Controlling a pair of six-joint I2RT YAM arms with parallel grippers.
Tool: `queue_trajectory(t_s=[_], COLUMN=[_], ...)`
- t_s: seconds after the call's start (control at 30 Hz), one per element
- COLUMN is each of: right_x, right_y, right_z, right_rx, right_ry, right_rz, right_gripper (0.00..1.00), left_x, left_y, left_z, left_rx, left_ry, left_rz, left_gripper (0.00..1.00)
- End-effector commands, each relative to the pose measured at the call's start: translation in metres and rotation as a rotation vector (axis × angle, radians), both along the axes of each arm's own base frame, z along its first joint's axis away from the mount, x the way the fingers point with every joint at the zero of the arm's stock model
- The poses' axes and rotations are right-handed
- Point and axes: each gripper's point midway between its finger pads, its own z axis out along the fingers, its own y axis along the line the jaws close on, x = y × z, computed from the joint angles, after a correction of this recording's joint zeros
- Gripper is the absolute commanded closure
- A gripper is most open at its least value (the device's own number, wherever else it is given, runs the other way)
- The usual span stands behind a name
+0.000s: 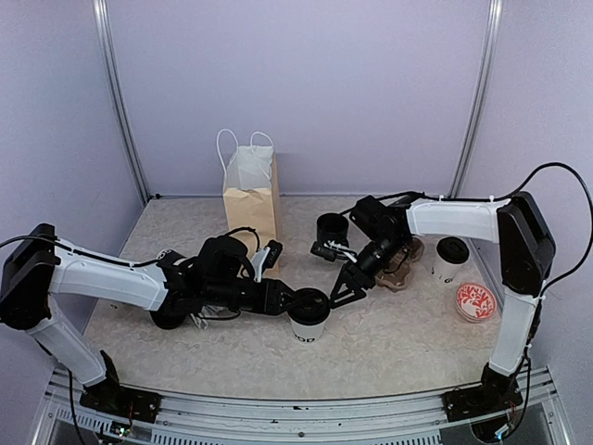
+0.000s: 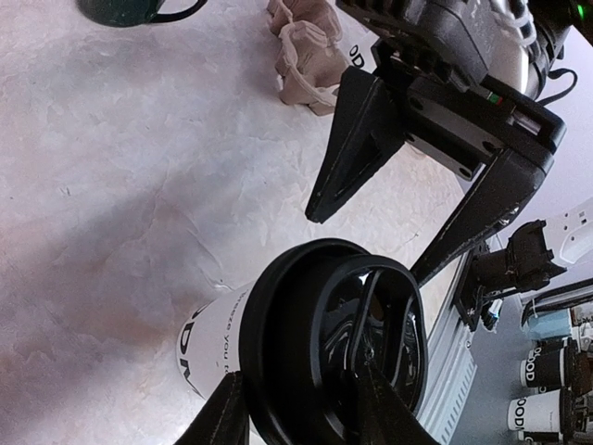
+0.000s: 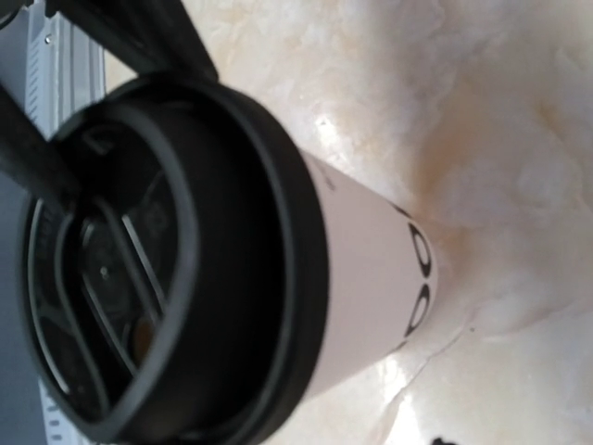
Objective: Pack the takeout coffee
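A takeout coffee point(image 1: 309, 320), white with a black lid, stands on the table at centre front. It shows at the lower middle of the left wrist view point(image 2: 218, 334) and fills much of the right wrist view point(image 3: 361, 269). My left gripper point(image 1: 289, 301) reaches it from the left. Its jaws point(image 2: 298, 371) straddle the lid's rim, one finger outside, one over the lid's top; whether they press it does not show. My right gripper point(image 1: 345, 289) is at the cup's right side, fingers part open at the lid's rim. A second takeout coffee point(image 1: 451, 260) stands at the right.
A brown paper bag point(image 1: 252, 199) with white handles stands open at the back, left of centre. A pulp cup carrier point(image 1: 405, 264) lies under my right arm. A dark mug point(image 1: 331, 230) stands behind the cup. A red patterned disc point(image 1: 475, 301) lies far right.
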Motion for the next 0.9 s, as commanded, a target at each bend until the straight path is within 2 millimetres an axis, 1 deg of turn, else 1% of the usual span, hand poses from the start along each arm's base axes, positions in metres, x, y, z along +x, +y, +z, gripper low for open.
queue_trajectory(t_s=[0.0, 0.1, 0.2, 0.27, 0.33, 0.4, 0.5, 0.53, 0.67, 0.77, 0.83, 0.87], right_x=[0.012, 0.012, 0.008, 0.006, 0.002, -0.002, -0.005, -0.005, -0.007, -0.007, -0.006, -0.005], right_y=[-0.009, -0.007, -0.003, -0.001, 0.002, 0.004, 0.006, 0.006, 0.007, 0.008, 0.008, 0.009], right_z=[-0.040, -0.041, -0.037, -0.032, -0.022, -0.009, 0.008, 0.013, 0.021, 0.022, 0.021, 0.021], right_rx=[-0.124, -0.128, -0.103, -0.084, -0.049, -0.007, 0.036, 0.045, 0.065, 0.068, 0.064, 0.064], right_ry=[-0.074, -0.081, -0.057, -0.043, -0.043, -0.044, -0.059, -0.065, -0.067, -0.057, -0.055, -0.057], right_rz=[-0.033, -0.035, -0.025, -0.017, 0.005, 0.022, 0.036, 0.037, 0.044, 0.048, 0.045, 0.044], right_gripper=[0.40, 0.40, 0.40, 0.40, 0.40, 0.38, 0.36, 0.36, 0.34, 0.33, 0.33, 0.33], left_x=[-0.027, -0.025, -0.021, -0.018, -0.014, -0.006, 0.001, 0.003, 0.006, 0.007, 0.009, 0.009], left_y=[0.041, 0.042, 0.044, 0.041, 0.033, 0.024, 0.010, 0.006, -0.005, -0.004, 0.002, 0.008], left_z=[-0.090, -0.092, -0.093, -0.088, -0.074, -0.057, -0.024, -0.012, 0.020, 0.034, 0.037, 0.036], left_rx=[0.286, 0.286, 0.259, 0.228, 0.214, 0.202, 0.142, 0.121, 0.067, 0.042, 0.045, 0.053], left_ry=[0.096, 0.097, 0.135, 0.129, 0.091, 0.048, -0.004, -0.024, -0.066, -0.067, -0.051, -0.026], left_rz=[-0.027, -0.020, -0.004, -0.012, -0.031, -0.031, -0.038, -0.039, -0.045, -0.018, 0.020, 0.048], left_gripper=[0.63, 0.63, 0.63, 0.63, 0.62, 0.58, 0.52, 0.50, 0.44, 0.41, 0.40, 0.40])
